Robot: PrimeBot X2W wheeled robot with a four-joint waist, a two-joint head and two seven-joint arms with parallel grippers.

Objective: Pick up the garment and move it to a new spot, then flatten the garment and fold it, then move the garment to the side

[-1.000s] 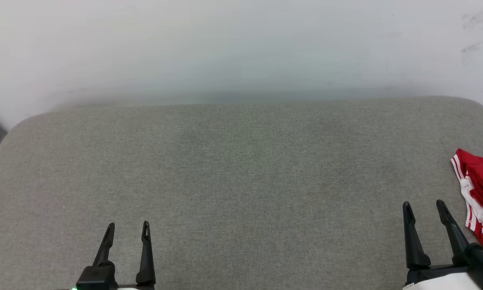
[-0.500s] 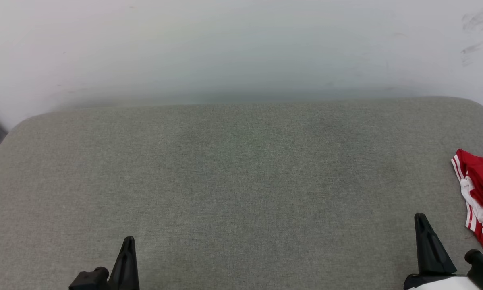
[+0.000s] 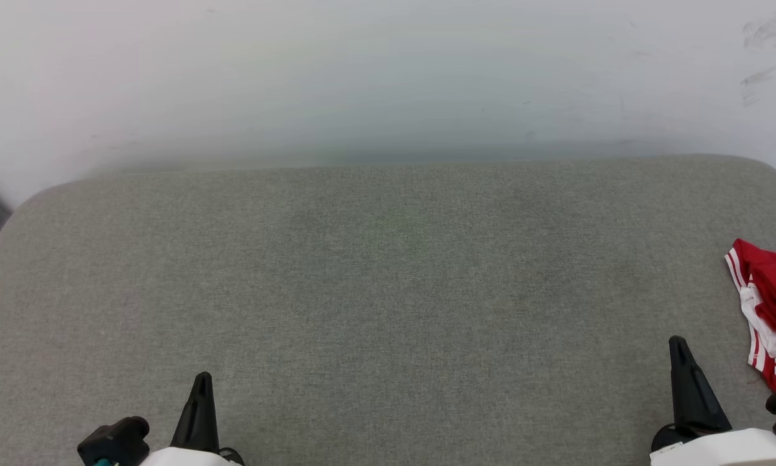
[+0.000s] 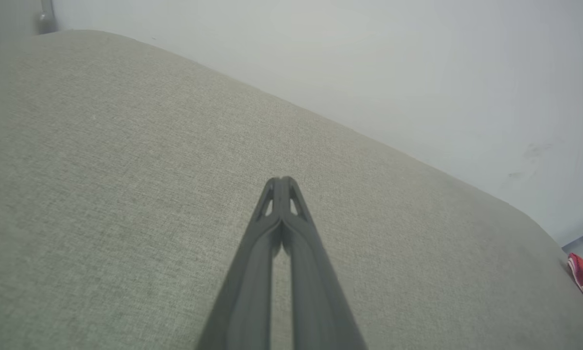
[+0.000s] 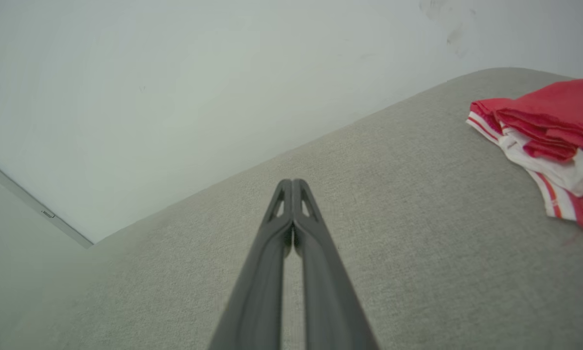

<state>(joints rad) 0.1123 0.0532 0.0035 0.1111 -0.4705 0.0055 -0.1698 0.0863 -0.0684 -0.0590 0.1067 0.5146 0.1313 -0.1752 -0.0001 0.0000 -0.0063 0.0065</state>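
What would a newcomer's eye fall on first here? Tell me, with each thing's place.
The bunched red garment with white striped trim jumps out, lying at the far right edge of the broad grey woven-fabric cushion. Next come the two dark long-fingered grippers at the head view's bottom edge, the left gripper and the right gripper, both shut on nothing.

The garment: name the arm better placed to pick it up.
Right. The garment lies bunched at the right edge of the grey cushion, close beside the right gripper; the left gripper sits far across it. Both have shut fingers, so open first.
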